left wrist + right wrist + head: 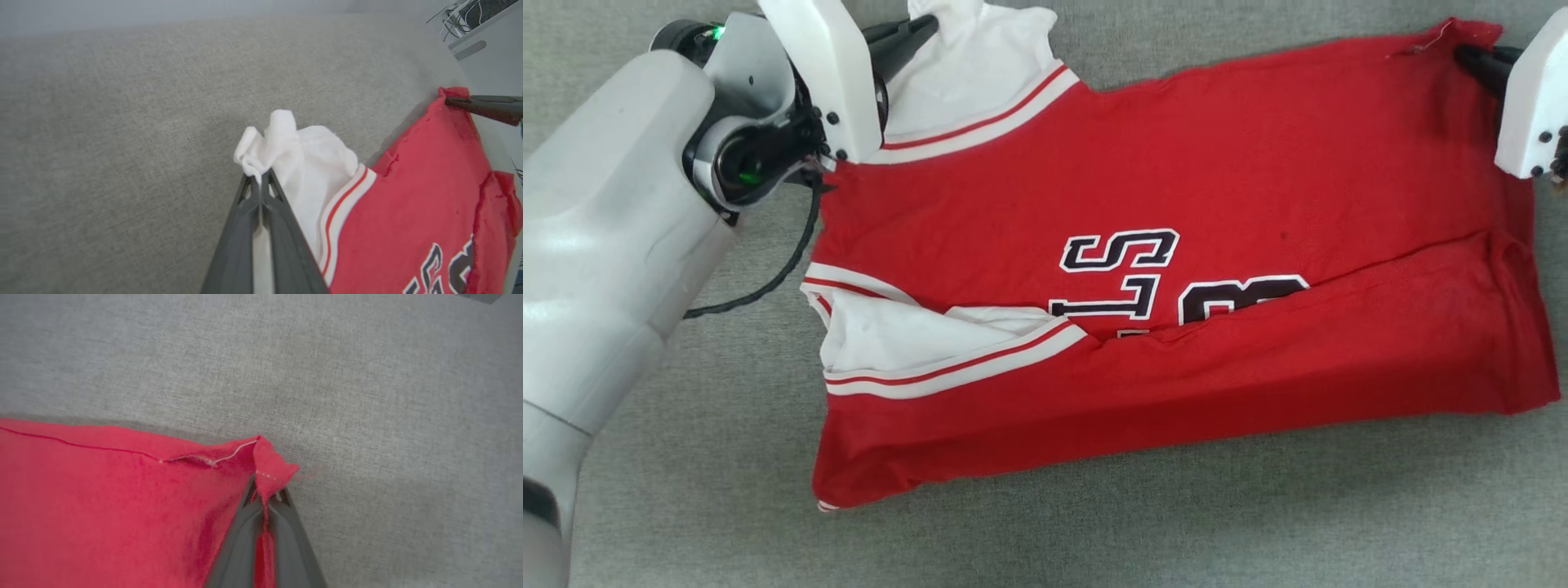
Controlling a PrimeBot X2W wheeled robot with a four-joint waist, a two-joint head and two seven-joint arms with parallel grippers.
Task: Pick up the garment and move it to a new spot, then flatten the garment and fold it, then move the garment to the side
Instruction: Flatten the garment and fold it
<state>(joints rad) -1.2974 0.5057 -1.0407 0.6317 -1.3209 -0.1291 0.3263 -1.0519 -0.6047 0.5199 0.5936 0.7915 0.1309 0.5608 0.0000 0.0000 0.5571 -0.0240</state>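
- left claw [929, 24], upper left of the head view: the two dark fingers are pressed together, pinching the bunched end of a white sleeve [974, 72]; in the left wrist view the fingertips [267, 179] meet at the centre with a crumpled wad of white cloth standing just beyond them.
- right claw [1463, 54], upper right edge of the head view: closed tight on the red hem corner [1454, 37]; in the right wrist view a thin fold of red cloth is trapped between the fingers [241, 539], and a loose pale thread runs along the edge beside it.
- garment [1176, 163]: a red t-shirt spread sideways across the middle of the head view, collar end toward the left of the frame, hem toward the right, held at both upper corners.
- lower band of the shirt: folded up over the body, its edge slanting from centre to right and covering the bottom of the black-and-white lettering [1127, 269].
- lower sleeve [890, 343]: white with red-and-white trim, lying partly tucked at the left centre.
- left forearm [605, 245]: pale casing filling the left edge, with a black cable [784, 269] looping beside the shirt.
- grey cloth surface [1094, 531]: lies under the whole shirt.
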